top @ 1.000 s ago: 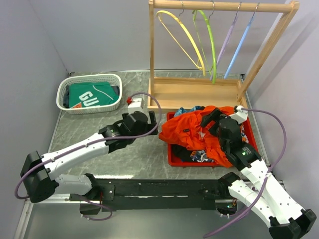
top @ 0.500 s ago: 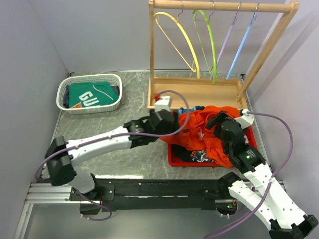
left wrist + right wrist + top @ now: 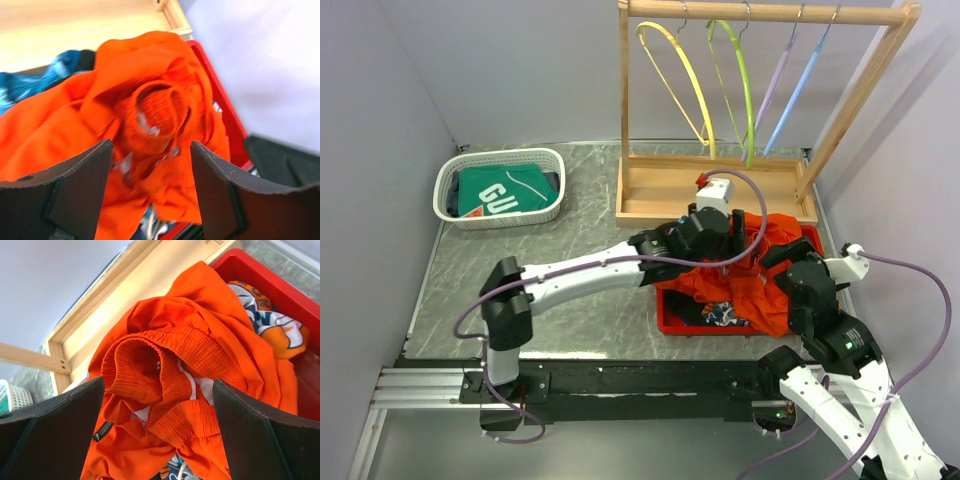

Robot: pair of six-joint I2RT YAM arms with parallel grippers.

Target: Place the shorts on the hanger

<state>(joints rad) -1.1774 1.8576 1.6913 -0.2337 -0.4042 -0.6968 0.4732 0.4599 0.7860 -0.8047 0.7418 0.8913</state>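
**Shorts**: one pair, plain bright orange fabric. Crumpled in a loose heap in the red tray, close to the right edge of the surface. The gathered elastic waistband is bunched on top of the heap. A white drawstring shows in the folds, and a small dark label sits on a lower fold.

**Hanger**: one, thin yellow curved plastic with a metal hook. Hangs at the left end of the wooden rack, by the far edge of the surface.

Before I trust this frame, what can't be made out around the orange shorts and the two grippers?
Top external: the left arm's wrist hides the fingers of the left gripper; contact with the shorts cannot be told.
Left wrist: blur smears the waistband and drawstring.
All views: the shorts bury most of the patterned garments in the red tray.
Both wrist views: the hanger lies outside the frame.
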